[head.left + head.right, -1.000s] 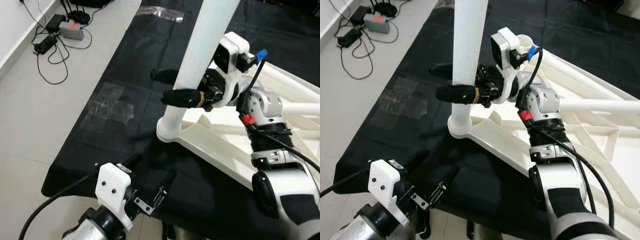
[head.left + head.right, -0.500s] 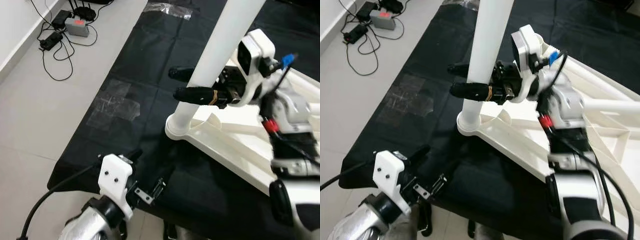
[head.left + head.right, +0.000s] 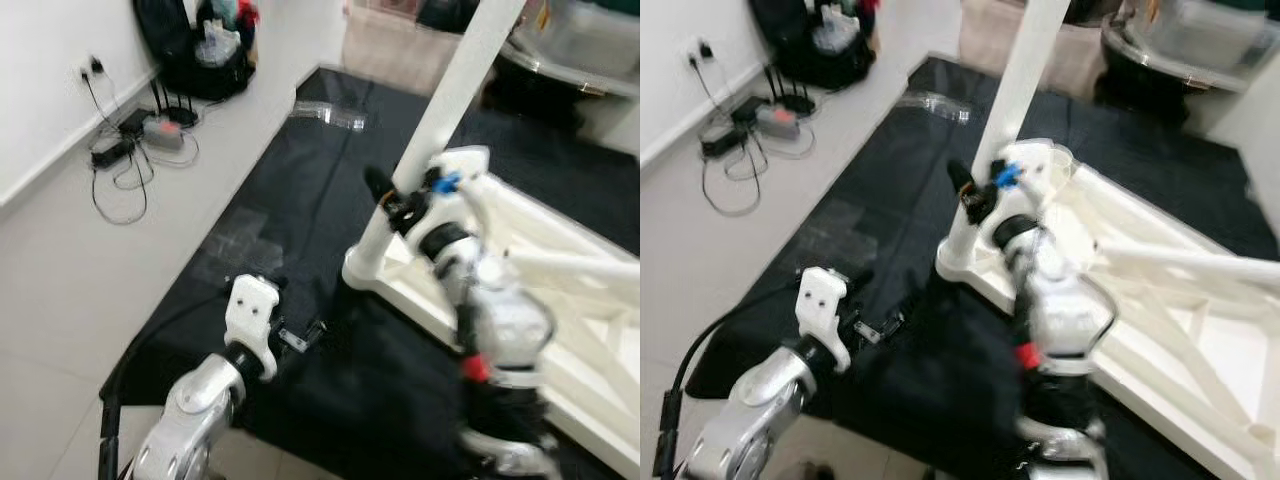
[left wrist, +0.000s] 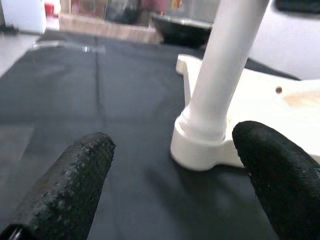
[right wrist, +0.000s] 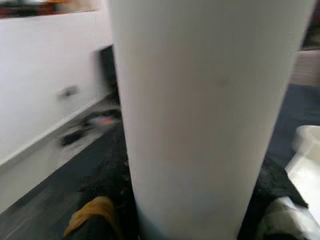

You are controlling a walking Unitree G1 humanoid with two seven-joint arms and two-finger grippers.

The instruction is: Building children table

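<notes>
A white table leg [image 3: 440,110] stands upright in a corner socket [image 3: 365,272] of the upturned white table frame [image 3: 560,300], which lies on a black mat [image 3: 290,190]. My right gripper [image 3: 385,195] is shut on the table leg a little above the socket. In the right wrist view the leg [image 5: 200,125] sits tight between both black fingers [image 5: 107,195]. My left gripper [image 3: 300,337] hovers low over the mat's near edge, open and holding nothing. In the left wrist view its fingers [image 4: 75,180] spread wide, facing the socket [image 4: 197,147] from a short way off.
Cables and a power box [image 3: 150,135] lie on the tiled floor at the left wall, beside a black bag [image 3: 205,60]. A clear plastic wrapper [image 3: 335,115] lies on the mat's far end. A dark tub [image 3: 1180,40] and boxes stand at the back.
The whole picture has shifted and blurred: the camera has risen and pulled back, showing more of the room. My right gripper stays on the leg and the left stays low.
</notes>
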